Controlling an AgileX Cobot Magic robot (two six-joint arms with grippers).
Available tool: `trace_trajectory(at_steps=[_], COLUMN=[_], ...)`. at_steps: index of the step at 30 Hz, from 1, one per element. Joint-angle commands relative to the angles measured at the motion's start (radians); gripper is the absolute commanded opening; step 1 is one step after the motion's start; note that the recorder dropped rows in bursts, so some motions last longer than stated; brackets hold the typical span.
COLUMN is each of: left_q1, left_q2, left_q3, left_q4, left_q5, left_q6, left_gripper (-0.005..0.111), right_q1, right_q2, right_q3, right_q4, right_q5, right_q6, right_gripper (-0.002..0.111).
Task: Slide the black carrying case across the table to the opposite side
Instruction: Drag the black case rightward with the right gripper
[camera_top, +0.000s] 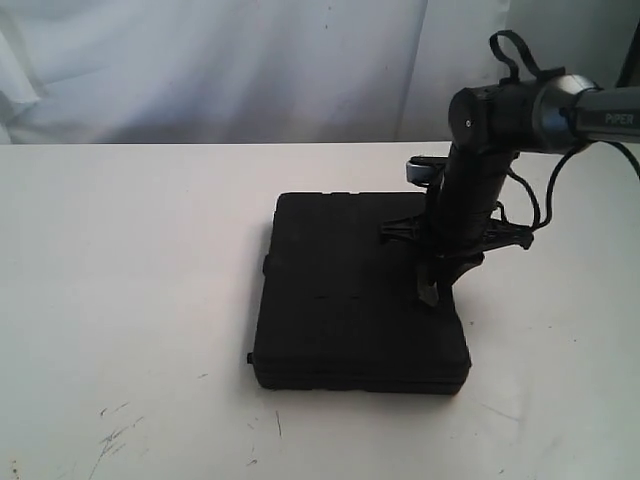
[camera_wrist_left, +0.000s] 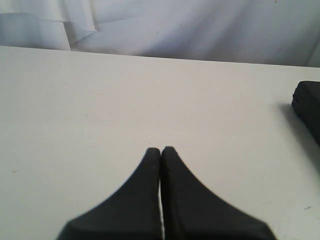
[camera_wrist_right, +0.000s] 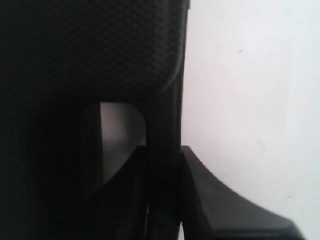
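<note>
The black carrying case lies flat on the white table, a little right of the middle. My right gripper points down at the case's right edge. In the right wrist view the handle of the textured case runs between the two fingers, and the right gripper is shut on it. My left gripper is shut with nothing in it, well up over bare table. A corner of the case shows far off to its side. The left arm is outside the exterior view.
A white curtain hangs behind the table's far edge. Dark scuff marks lie near the front left. Bare tabletop stretches to the left of the case and, more narrowly, to its right.
</note>
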Motion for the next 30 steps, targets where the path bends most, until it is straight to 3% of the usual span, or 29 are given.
trace_trajectory(at_steps=[1,13,30], left_q1=[-0.006,-0.006,-0.006], left_q2=[-0.004,-0.004,-0.004], left_q3=[0.005,0.005,0.005], left_q4=[0.001,0.001,0.001], left_q5=[-0.007,-0.007,-0.007], left_q6=[-0.005,-0.005,-0.005], left_gripper=[0.000,0.000,0.000], right_q1=[-0.032,-0.154,-0.264], right_q2=[-0.022,-0.026,-0.026], right_q3=[0.000,0.000,0.000], right_q4=[-0.067,-0.168,-0.084], right_q5=[0.048,0.089,0.080], right_q6=[-0.015,-0.040,-0.237], right_gripper=[0.000,0.000,0.000])
